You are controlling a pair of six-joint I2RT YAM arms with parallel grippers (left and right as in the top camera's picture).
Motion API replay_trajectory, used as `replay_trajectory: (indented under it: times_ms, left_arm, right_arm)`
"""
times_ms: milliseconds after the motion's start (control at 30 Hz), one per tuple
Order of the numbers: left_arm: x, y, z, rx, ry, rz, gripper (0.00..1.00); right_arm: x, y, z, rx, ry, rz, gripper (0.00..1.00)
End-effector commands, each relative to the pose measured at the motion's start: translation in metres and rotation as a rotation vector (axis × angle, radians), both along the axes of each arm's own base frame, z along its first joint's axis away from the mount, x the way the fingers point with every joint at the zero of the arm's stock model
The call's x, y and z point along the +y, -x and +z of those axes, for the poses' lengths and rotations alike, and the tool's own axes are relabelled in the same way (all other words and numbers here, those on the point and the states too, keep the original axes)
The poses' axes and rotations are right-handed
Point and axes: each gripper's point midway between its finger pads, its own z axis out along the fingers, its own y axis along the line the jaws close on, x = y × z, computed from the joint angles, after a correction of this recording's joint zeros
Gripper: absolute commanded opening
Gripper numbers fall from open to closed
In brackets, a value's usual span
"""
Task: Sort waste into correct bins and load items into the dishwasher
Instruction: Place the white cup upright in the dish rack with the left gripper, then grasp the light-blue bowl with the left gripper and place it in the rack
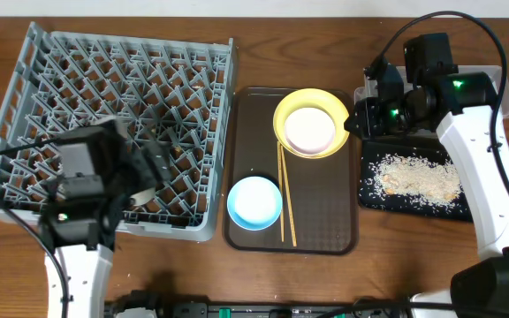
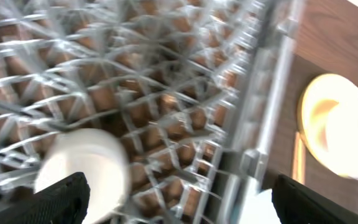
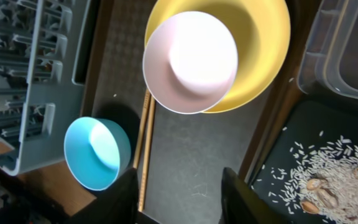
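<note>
Over the dish rack [image 2: 166, 93] | left gripper [image 2: 182, 190] spread wide, cup [image 2: 82, 165] beside one finger | right gripper [image 3: 182, 193] partly open

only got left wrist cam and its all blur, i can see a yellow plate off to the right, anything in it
observer: a white bowl sits in the yellow plate, on the brown tray.
operator: anything else on that tray
observer: a light blue bowl, with chopsticks lying beside it.
operator: and the right gripper
observer: the right gripper is open and empty, above the tray by the plate.
</note>
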Motion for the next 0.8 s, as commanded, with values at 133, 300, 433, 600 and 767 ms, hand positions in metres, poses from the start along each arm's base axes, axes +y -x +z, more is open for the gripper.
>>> replay_trajectory:
  times_ms: [133,300,433,600,767]
  left_arm:
    - [-0.080,0.003,0.004,-0.023,-0.042,-0.292,0.96]
    - [-0.130,-0.004,0.011,-0.085,0.017,-0.433,0.95]
    - [-0.172,-0.002,-0.015,-0.024,0.007,-0.553,0.94]
    - [-0.209,0.012,-0.063,0.110,-0.032,-0.665,0.90]
    - [-0.238,0.034,-0.111,0.242,-0.080,-0.766,0.86]
  right_arm:
    - [-0.007,0.001,0.005,-0.016,0.011,-0.009,0.99]
    - [-0.022,0.001,0.000,-0.005,0.076,-0.047,0.99]
    - [-0.036,-0.001,-0.002,0.024,0.085,-0.144,0.99]
    - [-0.042,-0.002,-0.002,0.028,0.085,-0.162,0.99]
    - [-0.042,-0.001,-0.002,0.029,0.085,-0.162,0.99]
